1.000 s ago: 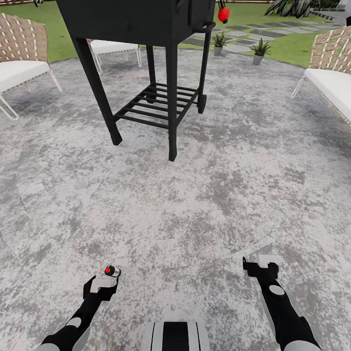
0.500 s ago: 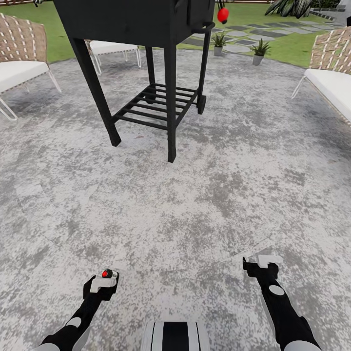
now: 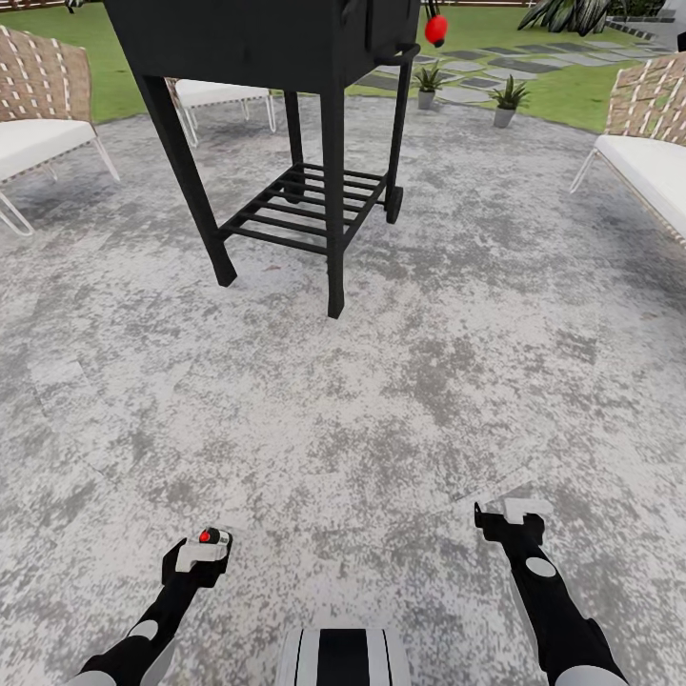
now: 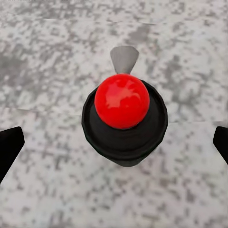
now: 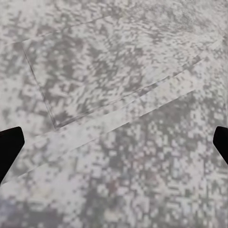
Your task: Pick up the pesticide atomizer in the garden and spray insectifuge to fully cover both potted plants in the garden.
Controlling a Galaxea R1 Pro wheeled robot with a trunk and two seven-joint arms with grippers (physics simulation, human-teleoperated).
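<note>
Seen from straight above, the pesticide atomizer [image 4: 124, 121] shows a round black top with a red ball on it and a grey spout; its body is hidden below. It stands between the wide-apart fingers of my left gripper [image 4: 114, 142], with a gap on each side. In the head view the atomizer [image 3: 209, 537] sits at the tip of the open left gripper [image 3: 202, 551], low on the left. My right gripper [image 3: 505, 519] is open over bare patio, its dark fingertips [image 5: 10, 145] far apart. Two potted plants [image 3: 428, 78] [image 3: 510, 93] stand far ahead on the lawn edge.
A black grill [image 3: 286, 38] on four legs with a slatted shelf stands ahead on the mottled patio [image 3: 400, 381], its red ball knob [image 3: 436, 29] on the right side. Wicker chairs sit at left [image 3: 38, 105], behind the grill [image 3: 224, 92] and at right [image 3: 648, 143].
The atomizer's red top has drawn a little closer in against the left gripper and looks less tilted. The view has shifted slightly; the right arm has kept its place.
</note>
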